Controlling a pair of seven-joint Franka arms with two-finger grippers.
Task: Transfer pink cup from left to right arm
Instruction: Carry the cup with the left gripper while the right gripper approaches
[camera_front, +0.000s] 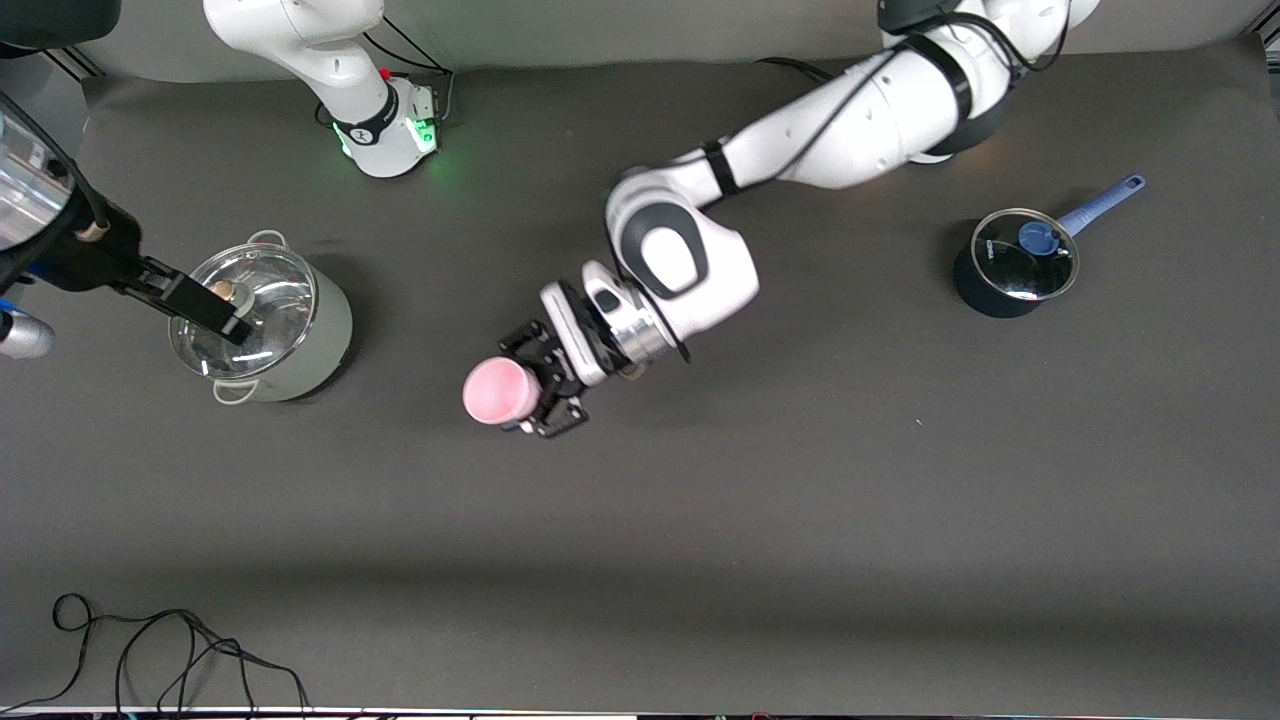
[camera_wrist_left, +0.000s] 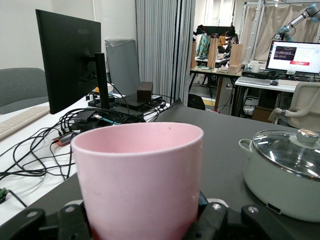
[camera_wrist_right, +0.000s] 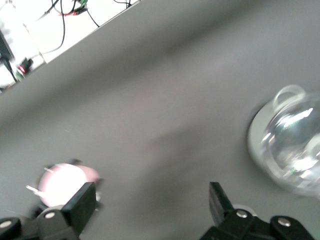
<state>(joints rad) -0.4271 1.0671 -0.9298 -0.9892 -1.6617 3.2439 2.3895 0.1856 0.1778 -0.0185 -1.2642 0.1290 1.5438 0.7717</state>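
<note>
While the left gripper (camera_front: 528, 385) clamps the pink cup (camera_front: 501, 391) upright above the middle of the table (camera_front: 800, 500), the right gripper (camera_front: 205, 310) hangs over the lidded steel pot (camera_front: 300, 345) at the right arm's end, its fingers (camera_wrist_right: 80, 205) spread wide with nothing between them; a dark saucepan (camera_front: 1010, 265) with a blue handle stands toward the left arm's end.

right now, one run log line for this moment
stage: pre-handover | left gripper: shut on pink cup, mid-table | right gripper: jaws open, over steel pot | blue saucepan: untouched
</note>
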